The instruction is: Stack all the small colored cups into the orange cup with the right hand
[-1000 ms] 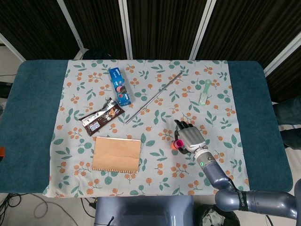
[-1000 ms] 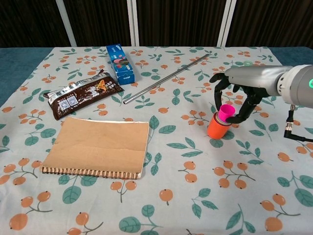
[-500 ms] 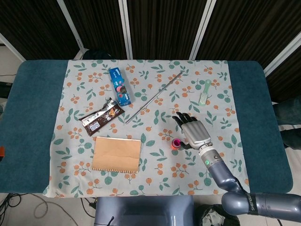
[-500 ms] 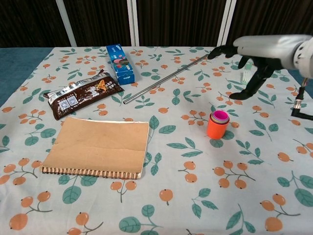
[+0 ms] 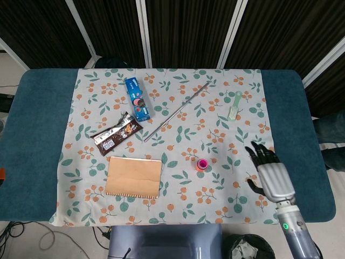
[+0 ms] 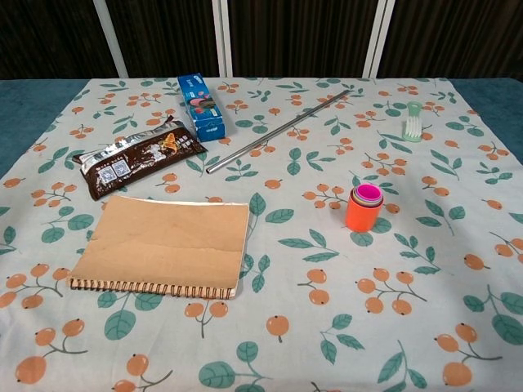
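**Cups nested, right robot hand off to the side**

I see the orange cup standing upright on the floral cloth, right of the middle of the counter, with the small colored cups nested inside it, a pink one innermost. My right robot hand is well apart from the stack, over the cloth's right edge, fingers spread and holding nothing. It shows only in the head view. I cannot see the left robot hand in either view. Left of the cups lies a brown notebook; beyond it a dark snack bar, a blue box and a metal rod. A pale green brush lies at the far right.
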Robot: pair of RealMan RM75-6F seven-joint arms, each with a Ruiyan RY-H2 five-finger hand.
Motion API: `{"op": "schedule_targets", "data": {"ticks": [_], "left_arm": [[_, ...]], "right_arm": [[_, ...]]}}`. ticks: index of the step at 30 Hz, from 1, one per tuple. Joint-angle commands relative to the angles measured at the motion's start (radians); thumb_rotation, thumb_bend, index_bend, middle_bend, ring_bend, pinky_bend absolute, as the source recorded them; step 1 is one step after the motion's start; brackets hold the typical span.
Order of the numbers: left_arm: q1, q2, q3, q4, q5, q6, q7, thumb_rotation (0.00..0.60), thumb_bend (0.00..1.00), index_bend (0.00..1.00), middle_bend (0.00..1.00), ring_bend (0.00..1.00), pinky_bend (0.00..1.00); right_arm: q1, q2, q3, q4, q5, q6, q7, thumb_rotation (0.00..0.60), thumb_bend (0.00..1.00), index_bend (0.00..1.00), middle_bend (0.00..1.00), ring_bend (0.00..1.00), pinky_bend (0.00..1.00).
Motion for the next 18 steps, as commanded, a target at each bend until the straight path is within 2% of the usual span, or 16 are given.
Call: {"op": "schedule_targets", "data": {"ticks": [1, 9, 18], "left_arm": [[0.001, 0.001, 0.001, 0.0, 0.001, 0.001, 0.0, 0.6, 0.36, 0.13, 0.03, 0.0, 0.04], [0.004, 0.002, 0.0, 0.004, 0.0, 0.005, -0.001, 0.6, 0.36, 0.13, 0.03, 0.0, 0.04], [0.004, -0.003, 0.01, 0.008, 0.012, 0.008, 0.024, 0.6, 0.36, 0.13, 0.03, 0.0, 0.04]], "right_arm": [[-0.148, -0.045, -0.072, 0.131, -0.107, 0.156, 0.043, 0.6, 0.36, 0.08, 0.0, 0.02, 0.14], [-0.227, -0.093, -0.038, 0.282, -0.111, 0.225, 0.122, 0.6, 0.36, 0.08, 0.0, 0.02, 0.13], [-0.249, -0.073, -0.013, 0.317, -0.132, 0.211, 0.182, 0.6, 0.36, 0.08, 0.0, 0.02, 0.13]]}}
